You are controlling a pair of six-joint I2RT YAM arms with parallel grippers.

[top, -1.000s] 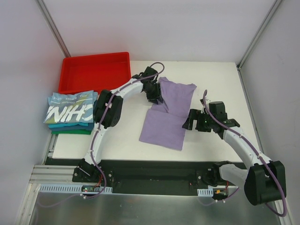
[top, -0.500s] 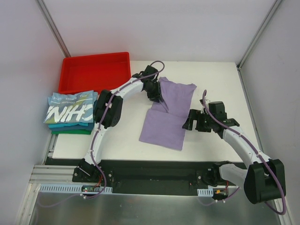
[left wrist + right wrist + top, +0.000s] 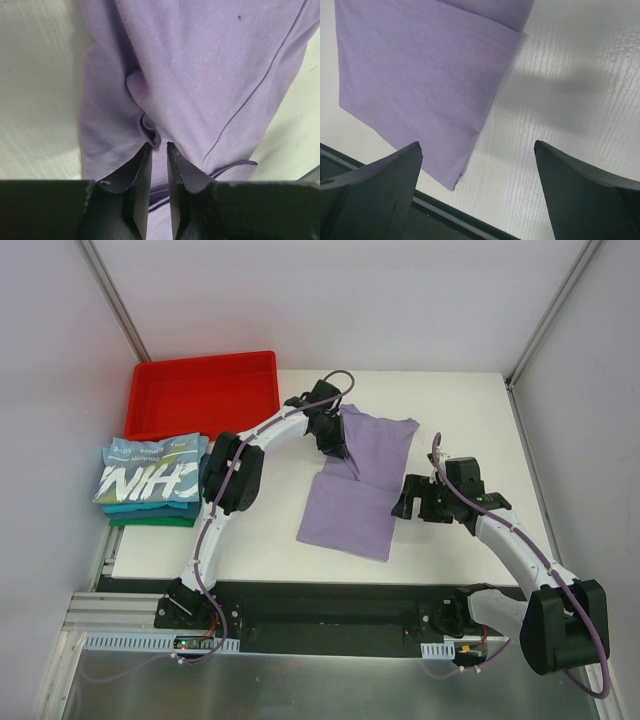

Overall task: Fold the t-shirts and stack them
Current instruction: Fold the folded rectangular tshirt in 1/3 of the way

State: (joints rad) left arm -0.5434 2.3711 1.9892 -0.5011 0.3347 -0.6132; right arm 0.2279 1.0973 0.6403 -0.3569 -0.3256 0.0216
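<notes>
**Two arms at one shirt, only the left had cloth**

Hidden bits first. The top view blocked the left gripper tips and the shirt's left edge under them. The left wrist view showed the fingers nearly together with a narrow slit between them. A small pucker of purple cloth was nipped at the tips. Couldn't tell how much cloth sat inside the slit. On the stack, only the top blue shirt was readable, its white lettering upside down to this camera. The teal and green ones were just edges below it. The right wrist view cut the shirt off at the top.

Pose: the left arm was stretched forward and bent right, gripper pointing down on the shirt's upper left edge. The right arm was bent in from the right. The right gripper was low over bare table, just beside the shirt's right edge. Its jaws were spread wide with nothing in them.

The shirt lay partly folded mid-table, upper part angled against the lower. The stack sat far left, just on the near side of the tray.
</notes>
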